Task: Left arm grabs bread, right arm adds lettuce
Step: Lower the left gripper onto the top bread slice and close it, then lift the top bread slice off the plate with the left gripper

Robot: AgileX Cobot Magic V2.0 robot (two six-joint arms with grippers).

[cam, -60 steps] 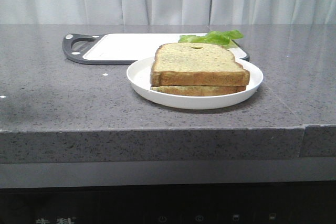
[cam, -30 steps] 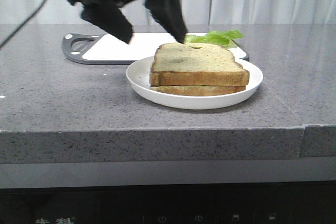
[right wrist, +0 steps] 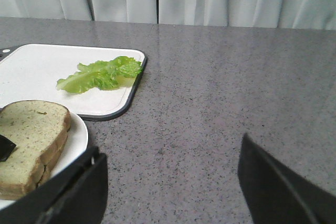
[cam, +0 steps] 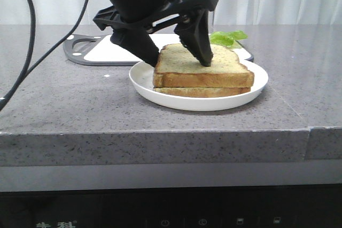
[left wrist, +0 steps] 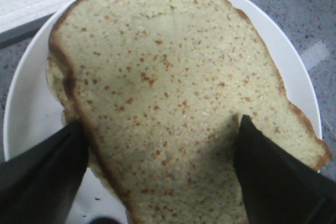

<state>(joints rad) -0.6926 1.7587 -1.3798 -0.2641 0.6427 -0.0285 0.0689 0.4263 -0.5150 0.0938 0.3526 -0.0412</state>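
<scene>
The thick square slice of toast-coloured bread (cam: pixel 202 67) lies flat on top of a thinner slice of like bread (cam: pixel 203 91), both on a round white plate (cam: pixel 144 81) near the front of the grey speckled stone counter (cam: pixel 80 110). In the front view its rounded top edge faces away, toward the white cutting board with a black rim (cam: pixel 115 49); being nearly square, it has no strong long axis.

The black left gripper (cam: pixel 179 54) is right over it with its two tapered fingers spread wide. One fingertip (left wrist: pixel 262 161) rests on or just above the slice's pale face, while the other (left wrist: pixel 52 166) sits outside the crust edge, beside the stack. So the jaws straddle one edge, not the whole slice, and hold nothing yet.

The ruffled bright green lettuce leaf (right wrist: pixel 100 74) lies on the cutting board behind the plate, its long axis roughly along the board's near edge. The black right gripper (right wrist: pixel 170 182) is well apart from it, jaws wide and empty.
</scene>
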